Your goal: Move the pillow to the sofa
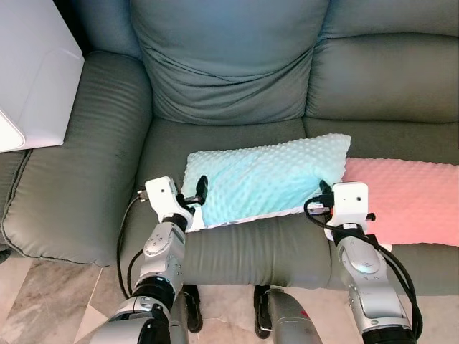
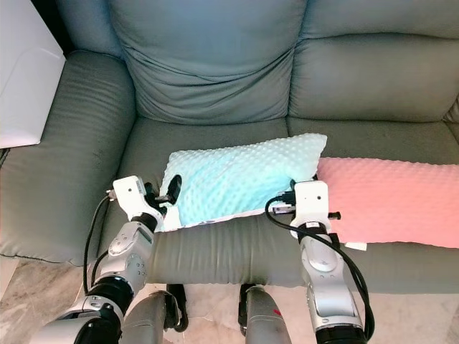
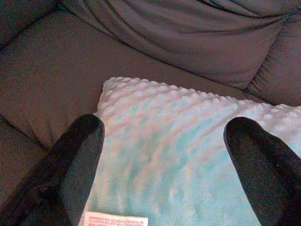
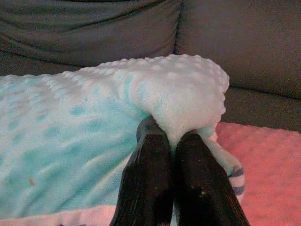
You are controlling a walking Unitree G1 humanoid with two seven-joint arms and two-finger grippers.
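A light blue bumpy pillow (image 1: 265, 175) lies on the grey sofa seat (image 1: 215, 140) with its right end held up, its front edge near the seat's front. My right gripper (image 4: 173, 141) is shut on the pillow's right end (image 4: 183, 101), pinching the fabric between its black fingers. My left gripper (image 3: 164, 141) stands open at the pillow's left front corner (image 1: 197, 193), its fingers (image 3: 82, 141) spread over the pillow's surface (image 3: 174, 136) without closing on it. A white label (image 3: 115, 219) shows at that corner.
A pink bumpy pillow (image 1: 405, 197) lies on the seat to the right, touching the blue one. A large back cushion (image 1: 226, 57) rises behind. The sofa's left armrest (image 1: 79, 158) carries a white object (image 1: 32, 72). Marble floor (image 1: 50, 301) lies below.
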